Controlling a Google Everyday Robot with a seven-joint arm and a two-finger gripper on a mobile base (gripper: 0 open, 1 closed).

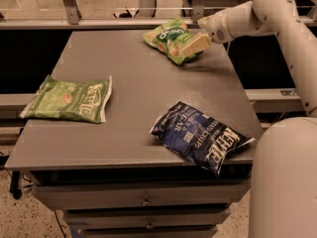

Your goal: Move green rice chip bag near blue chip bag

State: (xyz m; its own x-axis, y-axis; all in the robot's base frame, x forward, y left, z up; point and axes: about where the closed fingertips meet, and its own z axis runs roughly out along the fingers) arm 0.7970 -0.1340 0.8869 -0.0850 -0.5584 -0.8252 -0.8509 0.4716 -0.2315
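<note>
The green rice chip bag (167,37) is puffy and bright green and lies at the far middle of the grey table (133,83). My gripper (194,44) reaches in from the right on the white arm (247,19) and sits at the bag's right edge, touching or overlapping it. The blue chip bag (200,137) is dark navy with white "Kettle" lettering and lies at the table's near right corner, well apart from the green rice chip bag.
A flatter light green Kettle bag (69,100) lies at the table's left edge. Drawers (143,201) sit under the table front. The robot's white body (285,182) fills the lower right. A rail (99,23) runs behind the table.
</note>
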